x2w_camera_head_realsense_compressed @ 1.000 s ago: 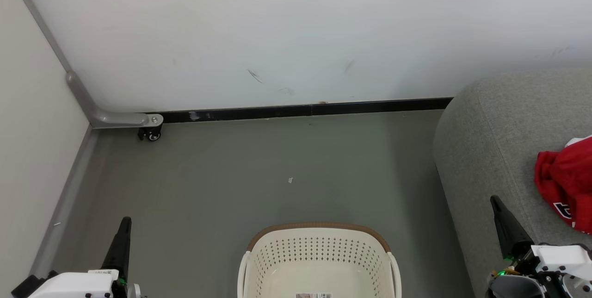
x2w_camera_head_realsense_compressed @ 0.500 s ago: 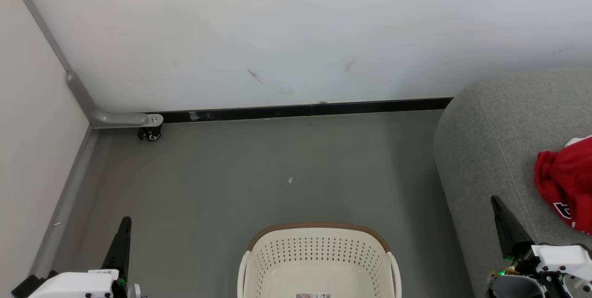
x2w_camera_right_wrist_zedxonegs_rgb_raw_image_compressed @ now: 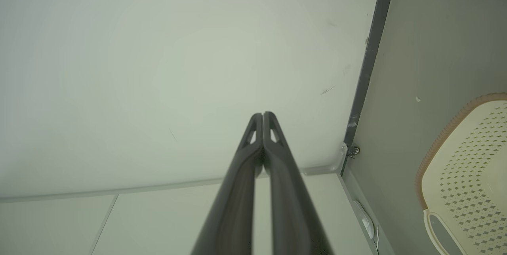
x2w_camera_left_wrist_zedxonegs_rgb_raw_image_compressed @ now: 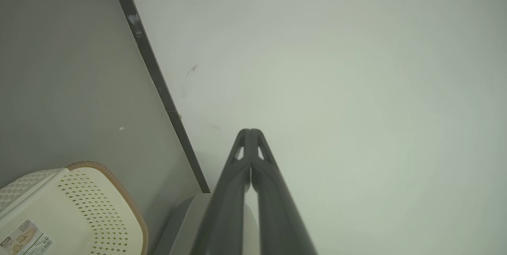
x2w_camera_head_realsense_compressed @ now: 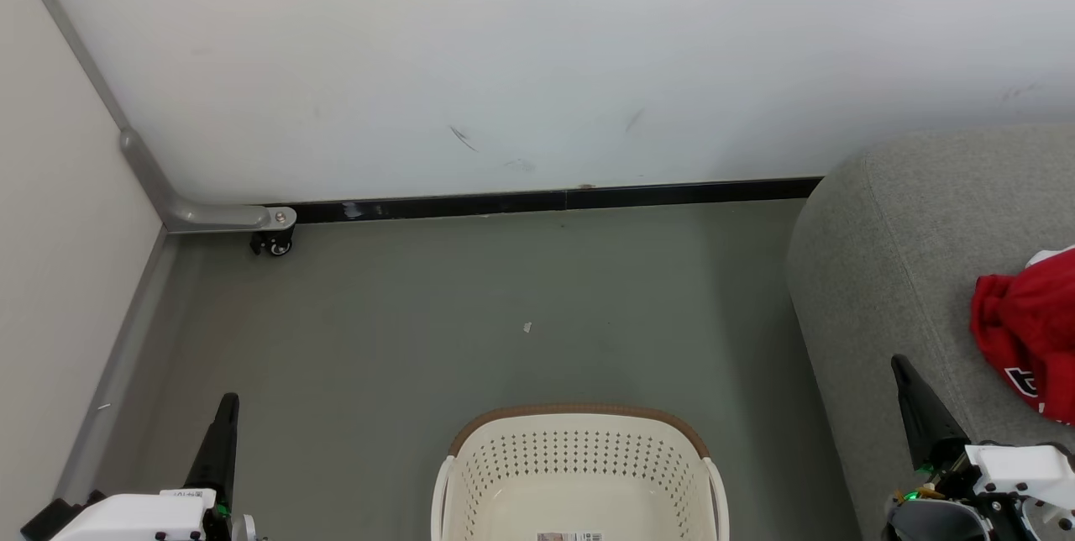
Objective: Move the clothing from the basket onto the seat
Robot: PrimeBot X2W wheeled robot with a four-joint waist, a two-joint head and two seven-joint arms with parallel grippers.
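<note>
Head view: basket (x2w_camera_head_realsense_compressed: 579, 440) at 6 o'clock on the floor (x2w_camera_head_realsense_compressed: 504, 289). Red clothing (x2w_camera_head_realsense_compressed: 1020, 331) at 3 o'clock, lying on the grey seat (x2w_camera_head_realsense_compressed: 899, 255), apart from the basket. L gripper (x2w_camera_head_realsense_compressed: 228, 407) at 7 o'clock and R gripper (x2w_camera_head_realsense_compressed: 903, 369) at 5 o'clock, both clenched.

Left wrist view: L gripper (x2w_camera_left_wrist_zedxonegs_rgb_raw_image_compressed: 250, 132) tips pressed together against the white wall (x2w_camera_left_wrist_zedxonegs_rgb_raw_image_compressed: 356, 88); basket (x2w_camera_left_wrist_zedxonegs_rgb_raw_image_compressed: 79, 203) at 8 o'clock.

Right wrist view: R gripper (x2w_camera_right_wrist_zedxonegs_rgb_raw_image_compressed: 263, 115) clenched too; basket (x2w_camera_right_wrist_zedxonegs_rgb_raw_image_compressed: 463, 168) at 4 o'clock.

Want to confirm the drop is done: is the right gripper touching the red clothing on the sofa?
Apart. The head view shows a stretch of bare grey sofa between the right gripper and the clothing.
</note>
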